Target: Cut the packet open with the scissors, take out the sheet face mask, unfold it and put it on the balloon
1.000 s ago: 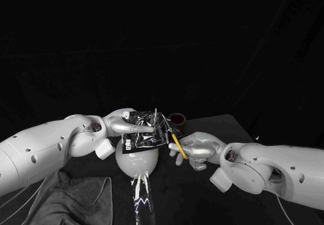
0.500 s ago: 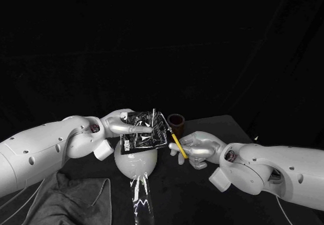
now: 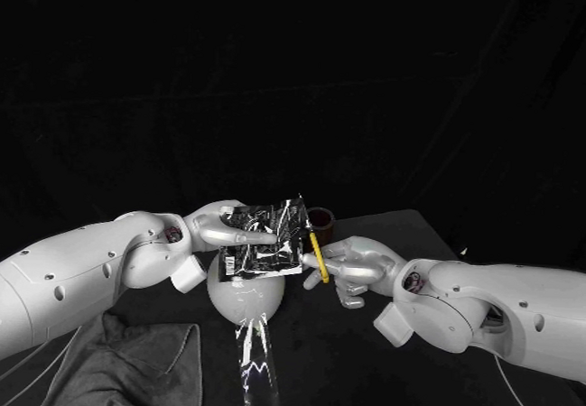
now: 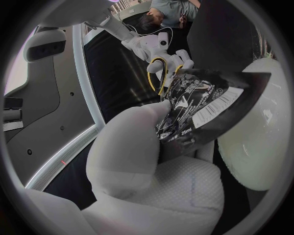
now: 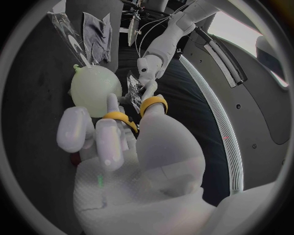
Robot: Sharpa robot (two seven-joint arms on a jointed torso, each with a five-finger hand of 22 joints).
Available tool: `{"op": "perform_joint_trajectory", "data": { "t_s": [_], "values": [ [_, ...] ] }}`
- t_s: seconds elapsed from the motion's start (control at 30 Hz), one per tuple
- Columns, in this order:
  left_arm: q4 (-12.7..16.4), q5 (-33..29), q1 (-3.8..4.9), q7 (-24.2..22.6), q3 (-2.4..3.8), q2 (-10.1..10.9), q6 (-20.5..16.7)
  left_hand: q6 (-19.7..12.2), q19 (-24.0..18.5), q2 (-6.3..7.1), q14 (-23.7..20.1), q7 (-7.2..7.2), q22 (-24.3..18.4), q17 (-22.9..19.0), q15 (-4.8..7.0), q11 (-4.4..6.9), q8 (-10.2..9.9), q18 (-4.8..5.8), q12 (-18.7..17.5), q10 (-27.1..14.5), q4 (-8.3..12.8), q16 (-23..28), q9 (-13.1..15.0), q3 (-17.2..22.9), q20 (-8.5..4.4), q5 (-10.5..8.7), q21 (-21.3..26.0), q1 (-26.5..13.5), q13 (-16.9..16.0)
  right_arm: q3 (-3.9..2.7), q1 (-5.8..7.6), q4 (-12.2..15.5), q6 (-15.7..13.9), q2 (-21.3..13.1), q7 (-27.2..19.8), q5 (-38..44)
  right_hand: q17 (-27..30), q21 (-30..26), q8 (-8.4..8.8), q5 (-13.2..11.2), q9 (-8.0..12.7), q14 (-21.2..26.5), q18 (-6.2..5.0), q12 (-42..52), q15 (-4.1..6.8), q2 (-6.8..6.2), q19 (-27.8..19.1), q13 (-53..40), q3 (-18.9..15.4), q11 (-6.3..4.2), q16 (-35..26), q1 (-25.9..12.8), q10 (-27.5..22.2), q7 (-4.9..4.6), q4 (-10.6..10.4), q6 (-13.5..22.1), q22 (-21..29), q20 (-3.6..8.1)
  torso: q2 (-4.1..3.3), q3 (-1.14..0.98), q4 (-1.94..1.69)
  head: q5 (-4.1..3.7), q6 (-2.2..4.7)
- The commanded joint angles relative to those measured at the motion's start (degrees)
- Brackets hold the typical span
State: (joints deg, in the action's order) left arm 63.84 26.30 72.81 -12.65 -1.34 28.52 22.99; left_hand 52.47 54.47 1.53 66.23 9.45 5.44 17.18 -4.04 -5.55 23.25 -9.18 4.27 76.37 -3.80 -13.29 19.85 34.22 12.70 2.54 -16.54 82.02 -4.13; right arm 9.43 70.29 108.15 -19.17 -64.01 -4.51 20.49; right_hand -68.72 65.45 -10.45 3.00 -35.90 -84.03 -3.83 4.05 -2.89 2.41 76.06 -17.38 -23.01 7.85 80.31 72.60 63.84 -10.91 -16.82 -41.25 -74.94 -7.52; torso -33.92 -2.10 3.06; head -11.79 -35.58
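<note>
Leftmost, the left hand (image 3: pixel 214 225) pinched the packet (image 3: pixel 263 242) upright above the balloon (image 3: pixel 246 296), and just at the packet's right edge stood the steeply tilted scissors (image 3: pixel 317 249), clamped in the nearer right hand (image 3: pixel 355 269).

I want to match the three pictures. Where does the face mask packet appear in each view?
Head view: packet at the centre, held by the left hand, just above the balloon in the picture.
Left wrist view: packet in the middle, between the left hand and the balloon.
Right wrist view: packet, small, past the scissors' yellow handles, beside the balloon.
Shared landmark: the pale balloon.
</note>
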Motion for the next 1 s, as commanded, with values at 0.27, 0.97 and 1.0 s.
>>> {"op": "perform_joint_trajectory", "data": {
  "t_s": [0.27, 0.97, 1.0],
  "values": [
    [0.1, 0.0, 0.07, -0.2, 0.07, -0.1, 0.6, 0.4, -0.3, -0.48, -0.2, -0.15, 0.0, 0.1, 0.22, 0.07, 0.3, -1.0, 0.0, 0.4, 0.3, -0.1, 8.8, -0.1, -0.1, 0.19, 0.1, -0.1, 0.0, -0.05, 0.02, 0.2, 1.0, -0.2, -1.2, -0.1, 1.5, -2.4, 2.46, -0.2, 1.0, 0.7, -2.09, -0.3, -1.01, -6.95, -1.5, 5.2, 10.4, 0.87, -0.3, -4.2, -1.6, -2.32, -0.1, 0.6, -6.4, -2.06, 0.02, 0.0, 0.0, -0.12, 0.03],
    [-0.9, -1.7, 0.07, -0.2, 0.05, 0.1, -0.4, 0.4, -0.4, -0.6, -0.1, -0.15, 0.0, 0.2, 0.23, 0.07, 0.2, -1.03, 0.0, 0.5, 0.4, -0.1, 9.0, -0.2, -0.07, 0.19, 0.0, -0.1, 0.0, 0.32, -0.15, 5.3, -0.9, -7.5, -2.0, 1.1, 0.8, -0.6, 2.3, -0.2, 0.9, 0.3, -1.83, 0.7, -0.48, -7.48, -0.4, 6.7, 11.9, 0.17, 0.3, -4.4, 1.1, -1.64, 0.0, -1.4, -6.8, -1.81, 0.04, -0.05, 0.1, -0.25, 0.24],
    [-0.9, -1.8, 0.07, -0.2, 0.05, 0.0, -0.4, 0.4, -0.4, -0.6, -0.1, -0.15, 0.0, 0.2, 0.23, 0.07, 0.2, -1.03, 0.0, 0.5, 0.4, -0.1, 9.0, -0.2, -0.07, 0.19, 0.0, -0.1, 0.0, 0.38, -0.18, 5.7, -0.8, -7.7, -1.9, 1.2, 0.8, -0.6, 2.38, -0.2, 1.0, 0.2, -1.82, 0.7, -0.45, -7.78, -0.4, 6.9, 11.9, 0.15, 0.3, -4.4, 1.2, -1.63, -0.1, -1.4, -6.8, -1.77, 0.04, -0.06, 0.09, -0.26, 0.21]
  ]
}}
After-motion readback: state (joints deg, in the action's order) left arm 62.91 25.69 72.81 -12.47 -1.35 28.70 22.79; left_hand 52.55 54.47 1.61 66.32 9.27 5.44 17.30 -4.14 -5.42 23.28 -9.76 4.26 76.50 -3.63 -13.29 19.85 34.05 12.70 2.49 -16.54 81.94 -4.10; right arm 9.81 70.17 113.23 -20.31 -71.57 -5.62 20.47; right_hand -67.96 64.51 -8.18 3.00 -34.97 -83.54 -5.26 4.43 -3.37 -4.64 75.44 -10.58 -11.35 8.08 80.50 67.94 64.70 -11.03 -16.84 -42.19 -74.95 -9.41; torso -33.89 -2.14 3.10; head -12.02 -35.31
